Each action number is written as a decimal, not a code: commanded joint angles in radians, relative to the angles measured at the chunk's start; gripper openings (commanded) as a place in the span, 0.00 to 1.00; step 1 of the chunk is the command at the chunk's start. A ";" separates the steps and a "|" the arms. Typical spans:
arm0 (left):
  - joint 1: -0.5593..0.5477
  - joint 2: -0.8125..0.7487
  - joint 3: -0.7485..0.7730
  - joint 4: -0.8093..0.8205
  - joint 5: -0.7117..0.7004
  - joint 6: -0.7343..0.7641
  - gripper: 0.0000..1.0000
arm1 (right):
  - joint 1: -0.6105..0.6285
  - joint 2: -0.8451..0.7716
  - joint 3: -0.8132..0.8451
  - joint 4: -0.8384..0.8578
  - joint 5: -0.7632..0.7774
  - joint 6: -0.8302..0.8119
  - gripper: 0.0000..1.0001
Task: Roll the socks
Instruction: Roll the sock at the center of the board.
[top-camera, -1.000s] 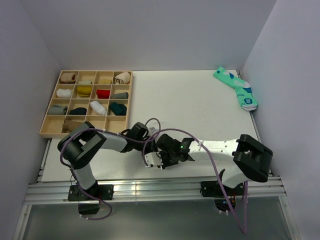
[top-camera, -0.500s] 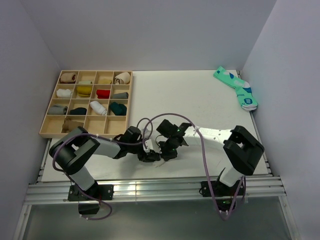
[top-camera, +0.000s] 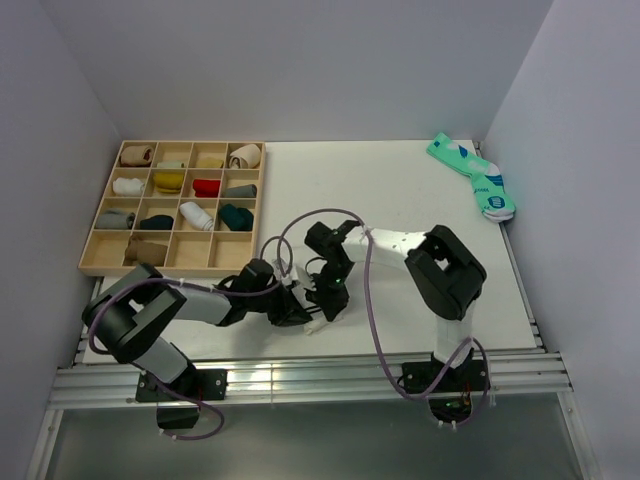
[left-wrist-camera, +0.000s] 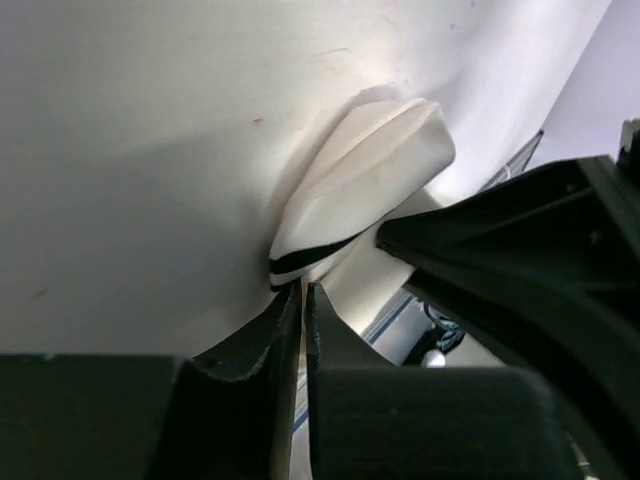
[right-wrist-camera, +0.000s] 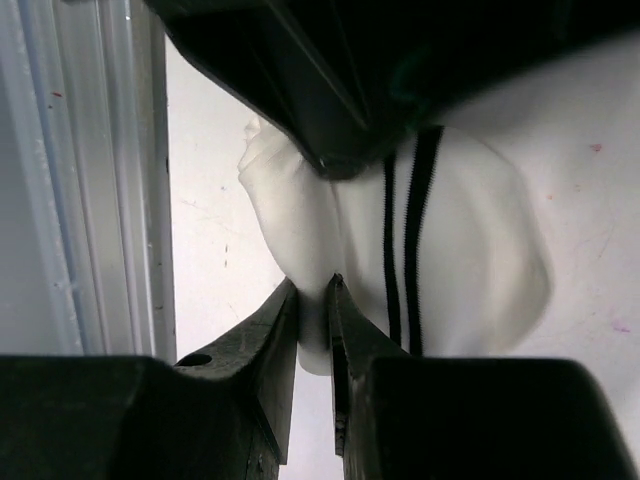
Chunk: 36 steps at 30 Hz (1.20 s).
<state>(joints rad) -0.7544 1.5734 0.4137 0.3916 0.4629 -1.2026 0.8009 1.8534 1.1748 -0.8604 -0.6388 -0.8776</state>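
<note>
A short white sock with dark cuff stripes (top-camera: 316, 323) lies bunched near the table's front edge, between both grippers. My left gripper (top-camera: 296, 313) comes in from the left, and in its wrist view the jaws (left-wrist-camera: 303, 290) are pressed together at the striped cuff (left-wrist-camera: 358, 185). My right gripper (top-camera: 328, 302) reaches down from behind. Its jaws (right-wrist-camera: 314, 285) are shut on a fold of the white sock (right-wrist-camera: 460, 250). The teal pair (top-camera: 471, 175) lies at the far right corner. A tan-brown sock (top-camera: 143, 251) lies in the tray's near-left compartment.
A wooden tray (top-camera: 98, 262) with several rolled socks in its compartments stands at the back left. The metal rail (right-wrist-camera: 90, 180) of the table's front edge runs close beside the white sock. Purple cables loop over both arms.
The right arm has swung from lying out to the right to folding in from behind. Both grippers have stayed at the white sock, which has shifted slightly along the front edge.
</note>
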 joint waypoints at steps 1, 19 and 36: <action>-0.008 -0.036 -0.052 -0.103 -0.096 0.009 0.11 | -0.046 0.059 0.095 -0.144 -0.033 -0.008 0.12; -0.128 -0.325 -0.053 -0.243 -0.371 0.035 0.03 | -0.062 0.248 0.236 -0.304 0.019 0.049 0.13; -0.324 -0.553 -0.096 -0.082 -0.629 0.363 0.29 | -0.062 0.342 0.290 -0.347 -0.007 0.072 0.14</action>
<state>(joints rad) -1.0512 1.0107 0.3328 0.1890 -0.1162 -0.9493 0.7406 2.1548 1.4422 -1.2324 -0.6819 -0.8009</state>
